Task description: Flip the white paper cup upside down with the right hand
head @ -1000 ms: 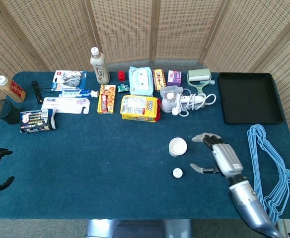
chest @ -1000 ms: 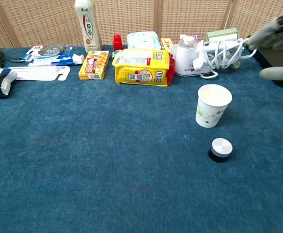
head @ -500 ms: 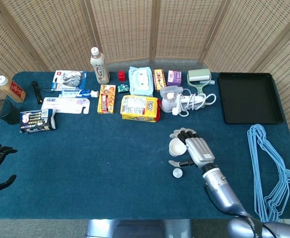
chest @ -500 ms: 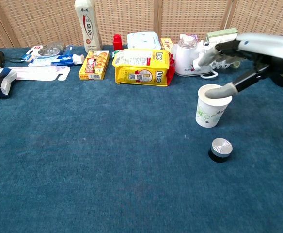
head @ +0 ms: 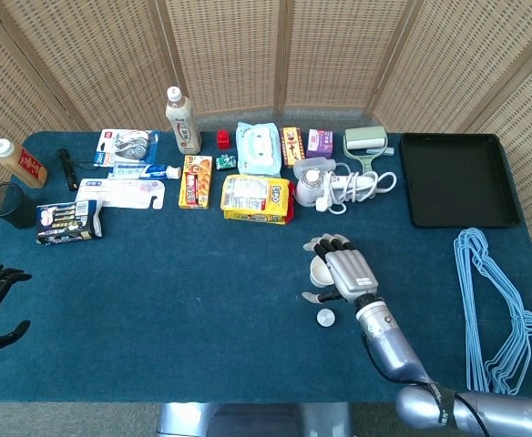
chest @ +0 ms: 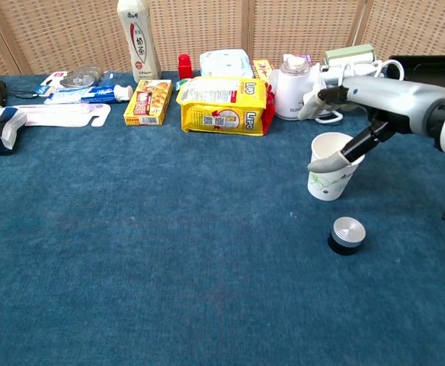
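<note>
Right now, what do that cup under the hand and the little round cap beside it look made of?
The white paper cup looks like thin matte paper, with a rolled rim and printed green leaves. The round cap seems to have a brushed metal top, judging by its sheen, on a dark base, possibly plastic.

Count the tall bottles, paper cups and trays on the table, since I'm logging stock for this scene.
Tall bottles: 2 (white bottle, brown bottle)
Paper cup: 1
Tray: 1
Total: 4
</note>
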Available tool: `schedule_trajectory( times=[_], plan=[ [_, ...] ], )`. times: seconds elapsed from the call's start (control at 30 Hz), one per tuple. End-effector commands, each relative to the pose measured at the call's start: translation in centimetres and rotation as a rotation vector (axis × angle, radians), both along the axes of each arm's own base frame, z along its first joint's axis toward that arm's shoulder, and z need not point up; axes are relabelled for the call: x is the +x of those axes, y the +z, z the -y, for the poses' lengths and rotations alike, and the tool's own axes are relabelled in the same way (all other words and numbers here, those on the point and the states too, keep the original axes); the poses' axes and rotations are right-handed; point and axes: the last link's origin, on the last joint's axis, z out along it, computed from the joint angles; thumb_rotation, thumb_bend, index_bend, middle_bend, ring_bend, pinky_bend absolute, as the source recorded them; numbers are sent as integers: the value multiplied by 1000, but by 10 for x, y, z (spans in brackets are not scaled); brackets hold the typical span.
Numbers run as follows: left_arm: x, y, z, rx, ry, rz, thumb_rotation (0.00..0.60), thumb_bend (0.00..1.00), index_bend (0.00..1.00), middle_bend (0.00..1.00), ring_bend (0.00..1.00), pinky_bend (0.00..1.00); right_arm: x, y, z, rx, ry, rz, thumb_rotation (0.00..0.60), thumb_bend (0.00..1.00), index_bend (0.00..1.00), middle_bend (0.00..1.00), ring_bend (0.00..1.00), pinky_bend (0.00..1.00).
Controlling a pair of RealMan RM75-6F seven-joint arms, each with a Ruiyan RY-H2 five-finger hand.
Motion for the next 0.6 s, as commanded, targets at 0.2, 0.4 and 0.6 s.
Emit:
schedule_trajectory(
  times=[0.2, 0.4, 0.6],
  plan=[
    [-2, 2, 2, 5, 6, 1, 600, 179, 282, 281, 174, 183, -8, -8, 7, -25, 9, -113, 438, 226, 195, 172, 102, 60],
    [-3, 1, 2, 4, 5, 3, 599, 179, 281, 281, 174, 183, -10, -10, 10, -32, 12, -143, 434, 229, 251, 184, 107, 62],
    [-4, 1, 1, 1, 6, -2, 600, 179, 281, 281, 174, 183, -11, -13, 12, -41, 16, -145, 438, 247, 329, 207, 117, 64]
  ],
)
